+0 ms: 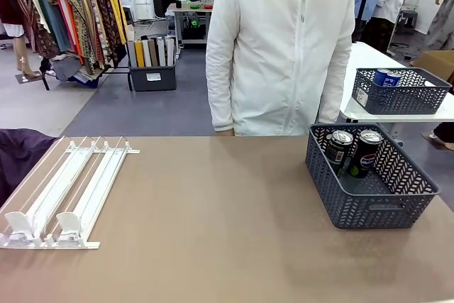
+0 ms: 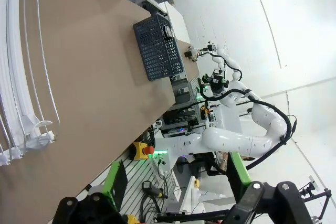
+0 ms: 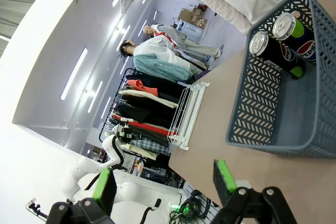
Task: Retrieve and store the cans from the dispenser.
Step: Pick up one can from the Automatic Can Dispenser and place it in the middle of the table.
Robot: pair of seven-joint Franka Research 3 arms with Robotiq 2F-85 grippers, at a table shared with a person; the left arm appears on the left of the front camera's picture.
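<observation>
— Two black Pepsi cans [image 1: 352, 150] stand in the dark grey perforated plastic basket [image 1: 369, 207]; low white railed dispenser [image 1: 64, 186] looks empty.
— Grippers? Left [image 2: 173, 203] and right [image 3: 165, 187] fingers apart, holding nothing.

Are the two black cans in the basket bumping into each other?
Cannot tell. In the front view the cans stand close together in the basket, but neither it nor the right wrist view shows contact or a gap plainly.

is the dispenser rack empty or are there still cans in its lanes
Empty. In the front view the dispenser shows bare white rails down to its end stops, and two black cans stand upright in the grey basket.
</observation>
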